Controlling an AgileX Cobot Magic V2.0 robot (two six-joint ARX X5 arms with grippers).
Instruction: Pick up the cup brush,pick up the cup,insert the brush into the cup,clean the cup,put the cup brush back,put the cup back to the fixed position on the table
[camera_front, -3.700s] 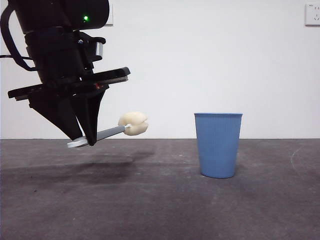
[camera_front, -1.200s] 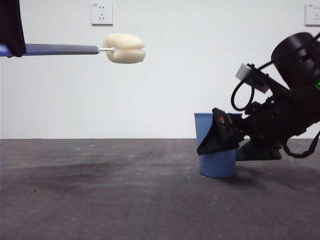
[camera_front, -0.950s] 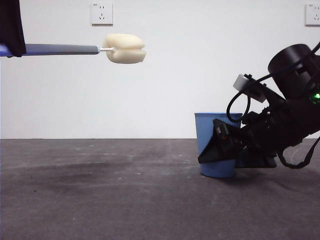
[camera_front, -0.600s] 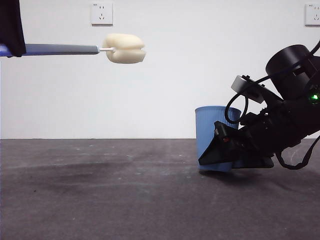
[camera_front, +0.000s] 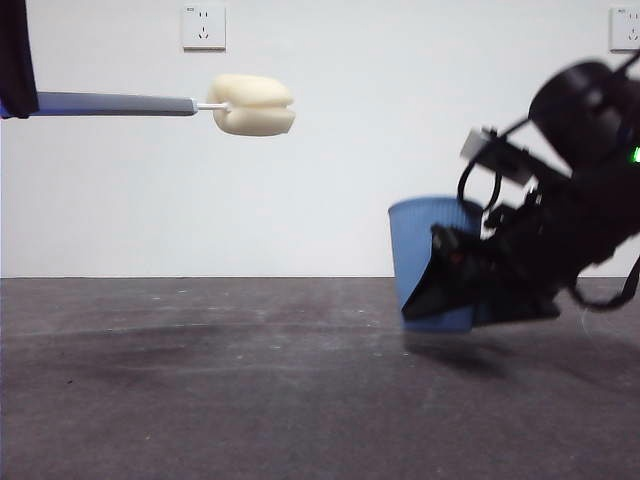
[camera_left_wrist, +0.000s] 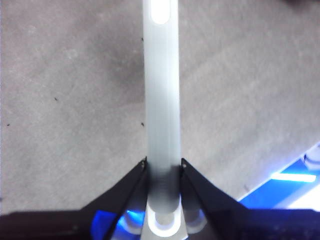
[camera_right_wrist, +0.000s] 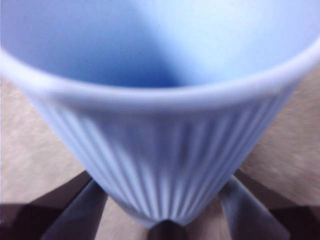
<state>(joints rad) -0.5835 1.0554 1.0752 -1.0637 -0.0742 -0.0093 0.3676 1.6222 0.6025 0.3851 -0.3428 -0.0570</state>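
1. The table (camera_front: 250, 400) under my arms is dark grey, rough and mottled, with faint pale scuffs.
2. Its far edge runs straight along the foot of the white wall.
3. Toward the right edge a soft dark shadow lies on the surface, under the cup (camera_front: 425, 250); the cup's base hangs just above the top, not touching it.
4. A wider, fainter dark patch spreads across the left half, nearer the far edge.

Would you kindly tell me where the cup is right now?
In the front view, the cup hangs just above the table on the right, gripped by the right end effector.
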